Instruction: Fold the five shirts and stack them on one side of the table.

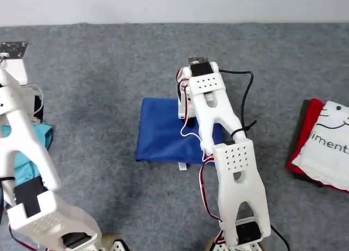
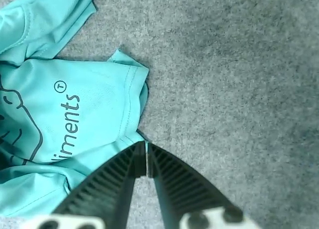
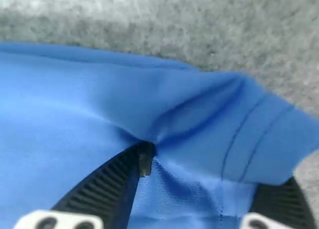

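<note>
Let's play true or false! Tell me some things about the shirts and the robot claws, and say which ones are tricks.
1. The blue shirt lies in the middle of the grey table. True.
2. The left claw is wide open. False: its fingers are shut together, just beside the teal shirt.
3. A white shirt lies on top of a red shirt. True.
4. The right claw is down on the teal shirt. False: it is on the blue shirt, open, with bunched blue cloth between its fingers.
</note>
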Robot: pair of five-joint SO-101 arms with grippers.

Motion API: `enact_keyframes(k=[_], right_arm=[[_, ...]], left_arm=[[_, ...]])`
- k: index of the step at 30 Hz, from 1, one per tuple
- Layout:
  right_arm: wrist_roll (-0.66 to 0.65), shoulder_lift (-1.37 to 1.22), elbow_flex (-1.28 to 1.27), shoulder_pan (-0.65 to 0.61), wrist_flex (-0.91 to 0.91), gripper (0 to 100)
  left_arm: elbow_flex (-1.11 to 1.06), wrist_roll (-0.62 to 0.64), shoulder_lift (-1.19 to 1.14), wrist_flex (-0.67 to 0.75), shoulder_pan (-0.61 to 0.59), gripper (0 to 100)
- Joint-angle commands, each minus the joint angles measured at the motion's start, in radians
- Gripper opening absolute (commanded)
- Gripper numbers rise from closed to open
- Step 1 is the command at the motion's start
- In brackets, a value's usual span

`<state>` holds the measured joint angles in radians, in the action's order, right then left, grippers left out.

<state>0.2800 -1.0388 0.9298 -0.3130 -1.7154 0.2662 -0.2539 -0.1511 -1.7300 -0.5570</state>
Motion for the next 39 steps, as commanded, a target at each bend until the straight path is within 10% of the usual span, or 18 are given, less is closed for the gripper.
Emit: enact_keyframes(k=[1, 4, 11, 27, 33, 39], right_arm=[[-0.015, -0.024, 0.011, 0.008, 0.004, 17.7], [-0.075, -0.022, 0.025, 0.01, -0.005, 0.0], [-0.218, -0.007, 0.098, 0.101, -0.073, 0.9], [-1.444, -0.087, 0.442, 0.325, 0.127, 1.0], [-1.487, -0.119, 0.48, 0.312, 0.188, 5.2], [-1.172, -0.117, 0.578, 0.349, 0.182, 26.6]], left_arm=[[0.005, -0.005, 0.006, 0.0, 0.0, 2], [0.005, -0.005, 0.006, 0.0, 0.0, 2], [0.01, 0.0, 0.008, 0.002, 0.005, 2], [0.005, 0.003, 0.008, 0.0, 0.005, 2], [0.005, 0.003, 0.008, -0.002, 0.005, 2], [0.005, 0.003, 0.008, -0.003, 0.003, 2]])
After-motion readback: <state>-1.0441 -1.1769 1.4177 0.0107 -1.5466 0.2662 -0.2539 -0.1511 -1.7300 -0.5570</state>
